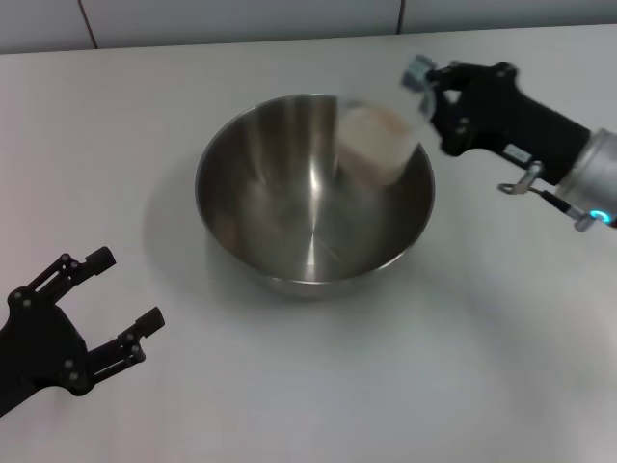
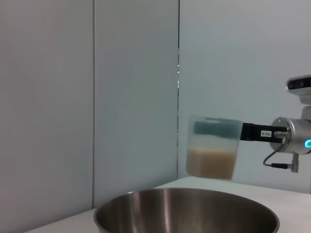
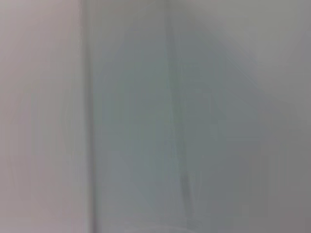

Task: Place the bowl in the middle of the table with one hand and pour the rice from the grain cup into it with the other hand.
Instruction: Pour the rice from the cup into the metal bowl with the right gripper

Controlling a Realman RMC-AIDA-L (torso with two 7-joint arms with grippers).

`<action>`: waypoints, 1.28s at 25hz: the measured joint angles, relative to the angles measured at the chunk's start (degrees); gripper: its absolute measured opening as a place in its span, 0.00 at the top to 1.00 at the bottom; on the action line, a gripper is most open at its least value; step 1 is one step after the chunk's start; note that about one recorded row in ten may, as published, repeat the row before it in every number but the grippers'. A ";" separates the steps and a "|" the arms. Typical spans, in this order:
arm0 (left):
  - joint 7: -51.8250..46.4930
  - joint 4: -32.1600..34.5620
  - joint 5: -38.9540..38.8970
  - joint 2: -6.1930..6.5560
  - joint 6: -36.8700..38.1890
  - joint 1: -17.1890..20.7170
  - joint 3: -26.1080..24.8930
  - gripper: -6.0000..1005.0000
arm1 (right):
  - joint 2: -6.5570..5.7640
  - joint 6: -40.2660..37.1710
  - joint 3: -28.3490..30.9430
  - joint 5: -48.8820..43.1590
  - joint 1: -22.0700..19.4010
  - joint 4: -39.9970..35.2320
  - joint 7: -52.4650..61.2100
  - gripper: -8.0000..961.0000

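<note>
The steel bowl (image 1: 313,193) stands in the middle of the white table (image 1: 308,386); the left wrist view shows its rim (image 2: 187,208) low down. My right gripper (image 1: 431,96) is shut on the handle of the transparent grain cup (image 1: 379,143), which hangs over the bowl's far right side. From the left wrist view the grain cup (image 2: 214,154) hovers nearly upright above the bowl, with rice (image 2: 212,163) filling its lower half. My left gripper (image 1: 120,304) is open at the table's near left, apart from the bowl, holding nothing.
A pale panelled wall (image 2: 87,97) rises behind the table. Only a blurred wall shows in the right wrist view. Bare tabletop lies in front of the bowl and to its right.
</note>
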 joint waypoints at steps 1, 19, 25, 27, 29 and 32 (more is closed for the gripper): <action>0.00 0.00 0.00 0.00 0.02 0.03 -0.01 0.13 | -0.03 0.73 -3.76 -0.16 1.20 -0.86 1.89 0.96; 0.07 0.00 -0.24 0.00 0.31 0.64 -0.02 0.13 | 0.05 4.92 -12.18 -0.33 3.57 -6.04 2.52 0.97; 0.09 0.00 -0.41 -0.15 0.19 0.65 -0.03 0.13 | 0.33 5.27 -13.45 -0.38 2.26 -12.50 -6.41 0.97; 0.09 0.00 -0.42 -0.17 0.06 0.65 -0.05 0.13 | 0.29 5.65 -14.66 -0.39 2.03 -14.48 -10.15 0.97; 0.09 0.00 -0.44 -0.24 -0.17 0.64 -0.11 0.13 | 0.29 6.63 -16.63 -0.39 1.86 -16.16 -13.58 0.97; 0.09 0.00 -0.45 -0.24 -0.19 0.61 -0.11 0.13 | 0.37 9.45 -20.57 -0.36 1.41 -18.62 -19.37 0.97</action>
